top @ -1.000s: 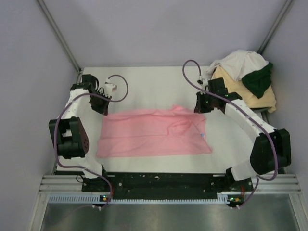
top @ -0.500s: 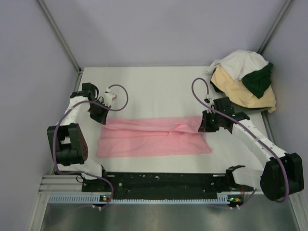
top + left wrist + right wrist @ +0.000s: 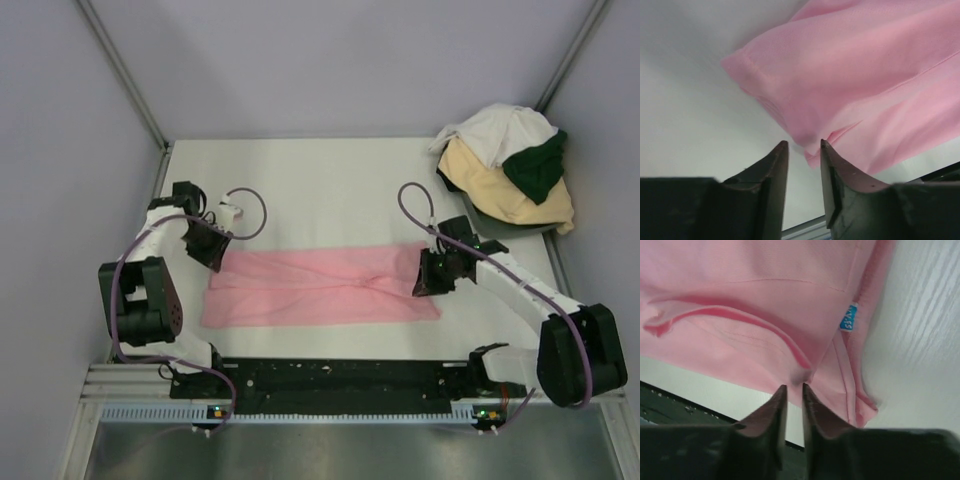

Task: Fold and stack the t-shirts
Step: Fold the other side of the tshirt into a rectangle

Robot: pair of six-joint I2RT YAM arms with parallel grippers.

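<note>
The light pink t-shirt lies near the table's front as a long strip, its far part folded toward the near edge. My left gripper has let go of the strip's far left corner. In the left wrist view the pink cloth lies just beyond the parted fingertips. My right gripper has let go of the far right corner. In the right wrist view the narrow jaws are empty, just short of a fold of pink cloth. The white t-shirt, dark green t-shirt and pale tan t-shirt lie heaped at the back right.
A blue label shows on the pink shirt near the right gripper. The white table is bare behind the shirt. A black rail runs along the near edge between the arm bases.
Both grippers have moved toward the near edge, carrying the pink shirt's far edge with them. The shirt has gone from a broad sheet to a narrower folded strip.
</note>
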